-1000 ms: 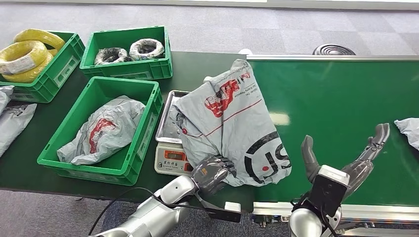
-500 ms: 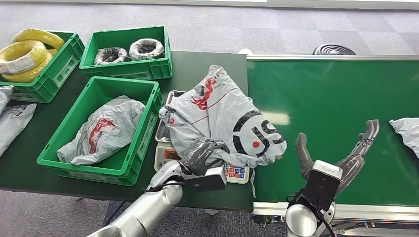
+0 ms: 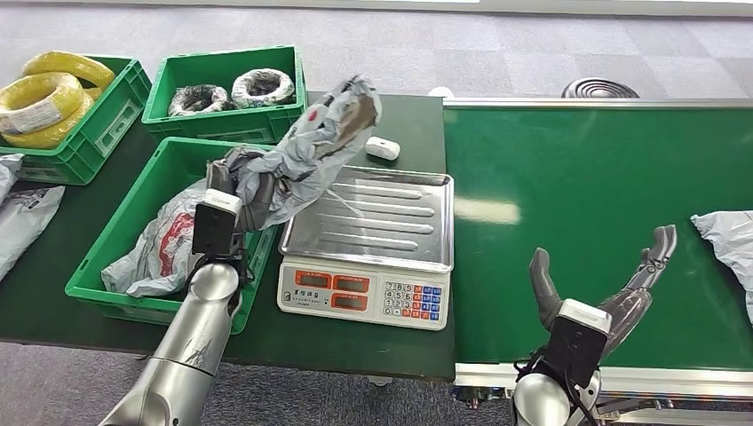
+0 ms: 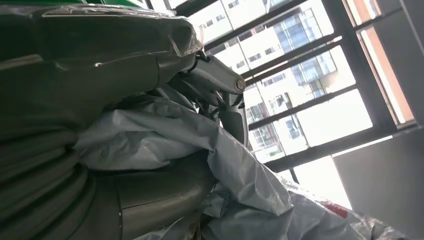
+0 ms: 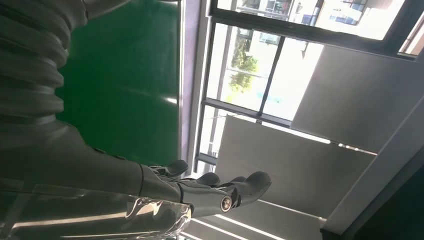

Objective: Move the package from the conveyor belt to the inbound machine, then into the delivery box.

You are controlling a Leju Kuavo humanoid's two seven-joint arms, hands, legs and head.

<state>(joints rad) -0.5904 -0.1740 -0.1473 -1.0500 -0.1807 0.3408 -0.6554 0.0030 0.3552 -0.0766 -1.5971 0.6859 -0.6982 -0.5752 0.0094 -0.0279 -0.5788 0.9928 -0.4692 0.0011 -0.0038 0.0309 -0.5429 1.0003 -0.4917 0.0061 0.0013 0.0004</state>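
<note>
Left hand (image 3: 241, 184) has its fingers clamped round a crumpled grey package (image 3: 311, 146), which hangs in the air over the edge of the near green box (image 3: 266, 232), just beside the scale (image 3: 368, 241). Right hand (image 3: 600, 288) sits over the conveyor belt (image 3: 604, 160), fingers spread with nothing between them

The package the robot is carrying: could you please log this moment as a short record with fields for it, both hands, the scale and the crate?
package: grey mailer bag, lifted off the scale, above the edge of the nearest green crate
left robot hand: grips the package
right robot hand: holds nothing, fingers apart, over the conveyor belt
scale: steel tray bare
green crate: already holds one grey bag
next package: at the belt's right edge
</note>
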